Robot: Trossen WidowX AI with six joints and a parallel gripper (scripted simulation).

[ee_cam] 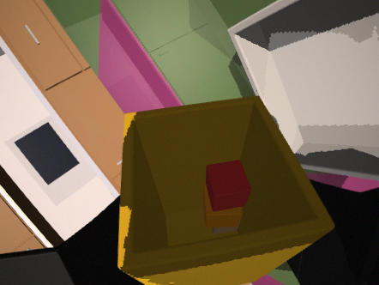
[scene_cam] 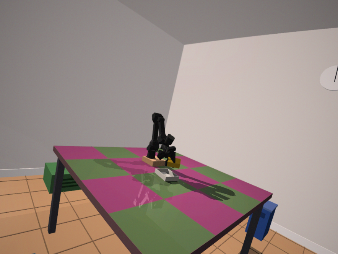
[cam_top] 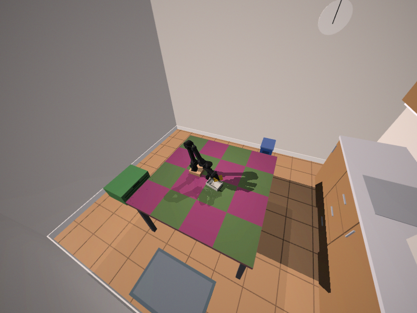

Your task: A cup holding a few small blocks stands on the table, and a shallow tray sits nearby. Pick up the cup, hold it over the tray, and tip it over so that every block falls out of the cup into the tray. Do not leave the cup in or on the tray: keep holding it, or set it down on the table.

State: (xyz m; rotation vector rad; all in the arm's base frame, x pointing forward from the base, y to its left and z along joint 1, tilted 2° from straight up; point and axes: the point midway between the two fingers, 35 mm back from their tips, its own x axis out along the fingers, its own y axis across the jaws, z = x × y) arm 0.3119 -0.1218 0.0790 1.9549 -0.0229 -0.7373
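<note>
Cup (cam_top: 219, 177) (ee_cam: 193, 180) tipped sideways in the end effector (cam_top: 215, 178) (scene_cam: 170, 161), blocks inside.

The black six-joint arm (cam_top: 198, 157) (scene_cam: 158, 128) rises, folds at a high elbow and reaches down, its hand (cam_top: 216, 179) (scene_cam: 169, 162) clamped partway closed, low above the tabletop (cam_top: 215, 218) (scene_cam: 163, 213).

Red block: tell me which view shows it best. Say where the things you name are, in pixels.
The wrist view. It looks into the cup (cam_top: 220, 177) (ee_cam: 193, 142), where the red block (ee_cam: 227, 185) sits in plain sight. The top and exterior views show the cup's outside at small size, and no red block can be made out in either.
</note>
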